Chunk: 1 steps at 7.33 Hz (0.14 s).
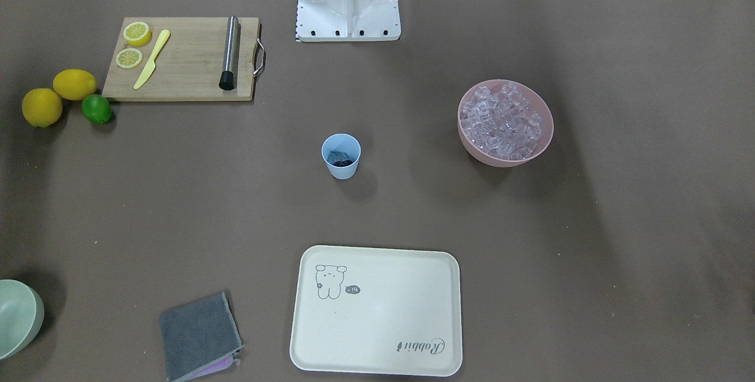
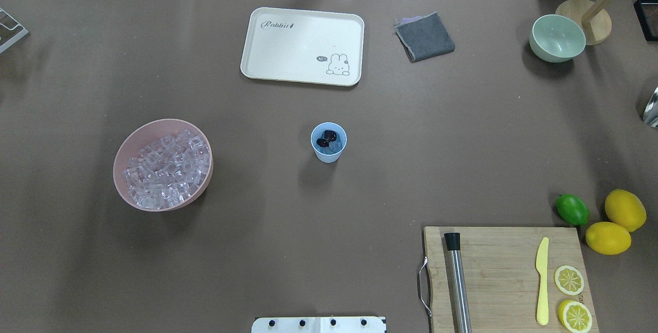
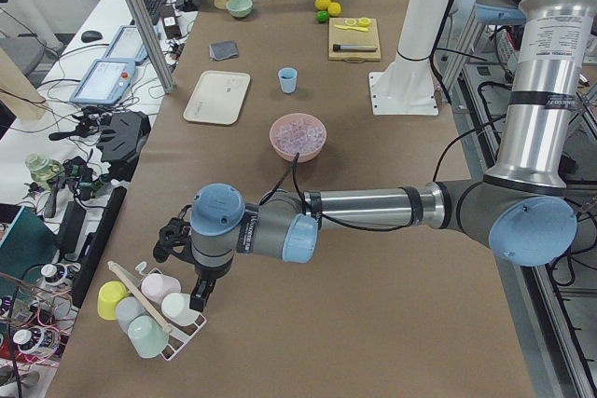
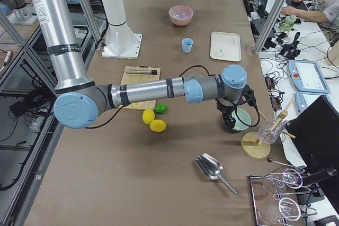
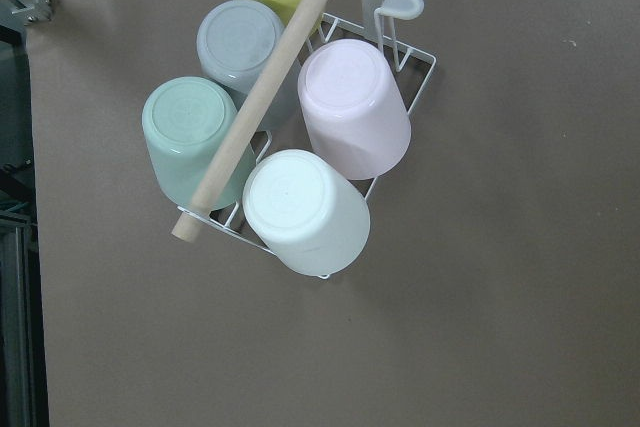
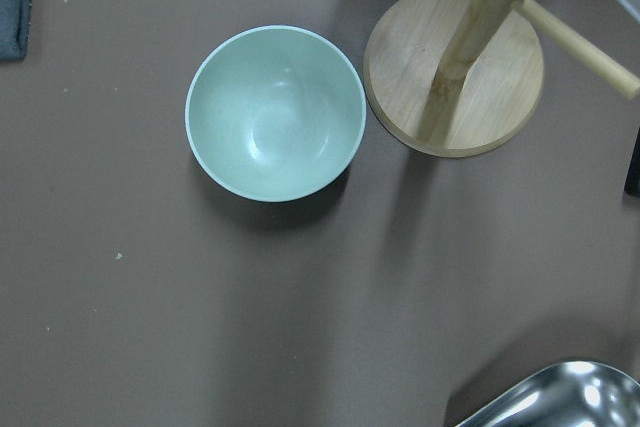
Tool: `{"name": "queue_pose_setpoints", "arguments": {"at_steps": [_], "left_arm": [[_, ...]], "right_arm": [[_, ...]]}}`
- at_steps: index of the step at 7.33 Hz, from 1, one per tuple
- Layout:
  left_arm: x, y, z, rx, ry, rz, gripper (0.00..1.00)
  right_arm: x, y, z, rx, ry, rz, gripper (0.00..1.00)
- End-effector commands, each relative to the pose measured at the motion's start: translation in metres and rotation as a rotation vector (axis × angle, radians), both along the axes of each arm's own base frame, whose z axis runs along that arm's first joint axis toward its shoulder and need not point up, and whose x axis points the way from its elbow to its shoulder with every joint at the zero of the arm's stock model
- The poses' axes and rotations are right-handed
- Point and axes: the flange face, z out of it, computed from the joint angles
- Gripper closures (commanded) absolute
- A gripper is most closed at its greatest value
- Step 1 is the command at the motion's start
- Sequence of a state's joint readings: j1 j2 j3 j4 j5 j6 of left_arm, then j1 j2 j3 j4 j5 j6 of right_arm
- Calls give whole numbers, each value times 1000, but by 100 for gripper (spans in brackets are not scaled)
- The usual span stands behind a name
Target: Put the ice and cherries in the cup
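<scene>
The light blue cup (image 2: 328,142) stands upright mid-table, also seen from the front (image 1: 341,156). Inside it lie the dark cherries (image 2: 325,137) and a clear cube of ice (image 2: 335,146). Many more cubes of ice (image 2: 164,168) fill the pink bowl (image 2: 125,149). My left gripper (image 3: 199,297) hangs far from the cup, over a rack of upturned cups at the table's end. My right gripper (image 4: 229,123) hangs over the pale green bowl (image 4: 242,120) at the other end. Both show only in the side views, and they are wide open.
A cream tray (image 2: 302,46) and a grey cloth (image 2: 424,36) lie beyond the cup. A cutting board (image 2: 506,276) holds a yellow knife, lemon slices and a metal rod; lemons and a lime (image 2: 572,209) sit beside it. A wooden stand (image 6: 455,67) and metal scoop (image 4: 211,168) are near the green bowl.
</scene>
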<state>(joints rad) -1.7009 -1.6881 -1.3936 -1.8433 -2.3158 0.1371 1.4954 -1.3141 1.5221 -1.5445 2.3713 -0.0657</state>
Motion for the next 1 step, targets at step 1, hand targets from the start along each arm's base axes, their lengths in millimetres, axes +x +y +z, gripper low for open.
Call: {"name": "queue_pose_setpoints", "arguments": {"at_steps": [1], "left_arm": [[0, -1, 0, -3, 6, -1, 2]], "right_arm": [[-20, -3, -19, -1, 72, -27, 1]]}}
